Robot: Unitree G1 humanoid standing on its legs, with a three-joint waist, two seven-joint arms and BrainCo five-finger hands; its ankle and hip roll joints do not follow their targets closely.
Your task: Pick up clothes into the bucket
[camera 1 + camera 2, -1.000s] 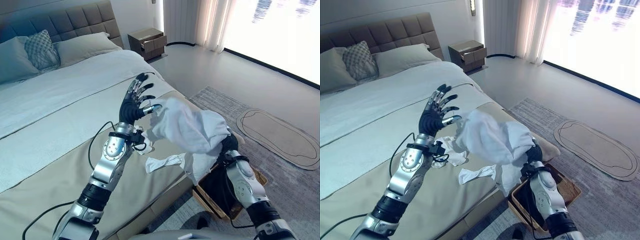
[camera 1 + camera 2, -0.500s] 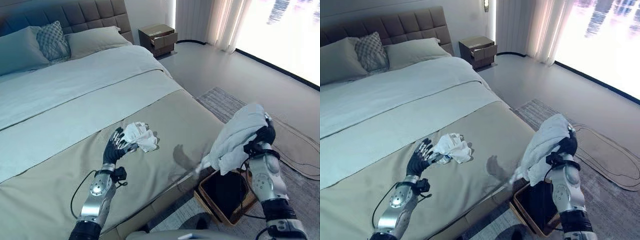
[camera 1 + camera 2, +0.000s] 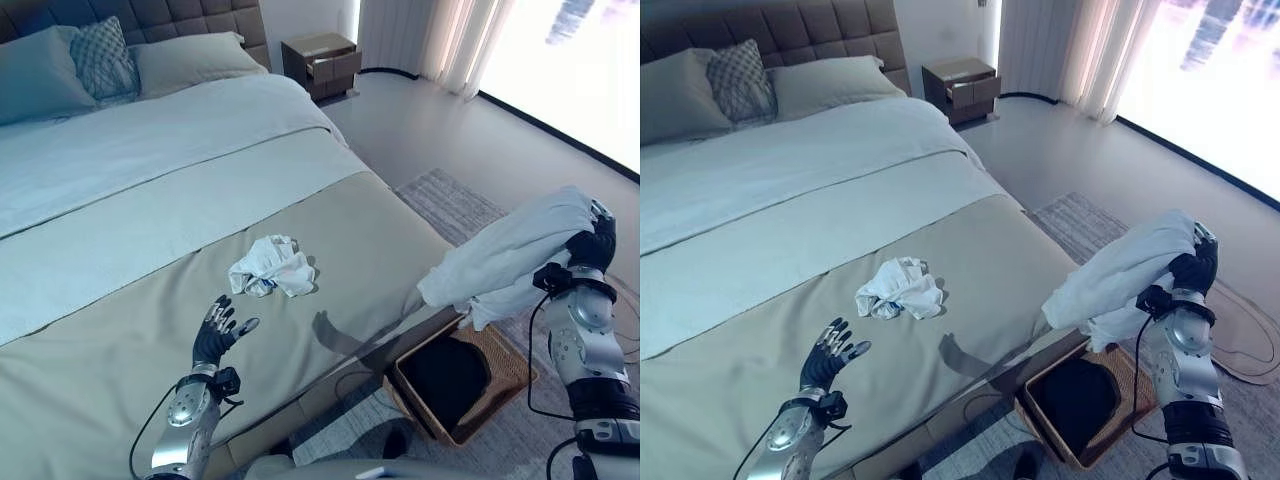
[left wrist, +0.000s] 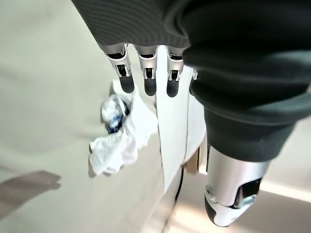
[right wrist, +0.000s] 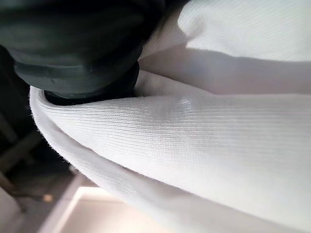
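while the right hand (image 3: 591,246) is raised beyond the foot of the bed (image 3: 130,200), a white garment (image 3: 505,255) hangs draped over it, fingers curled into the cloth. garment sits above the wicker basket (image 3: 508,384) with dark cloth in it, which stands on the floor against the bed's corner. left hand (image 3: 213,335) hovers low over the tan cover, fingers spread, holding nothing. a second, crumpled white cloth (image 3: 270,268) lies on the bed just beyond the left hand, apart from it. grey rug (image 3: 1080,215) under the basket.
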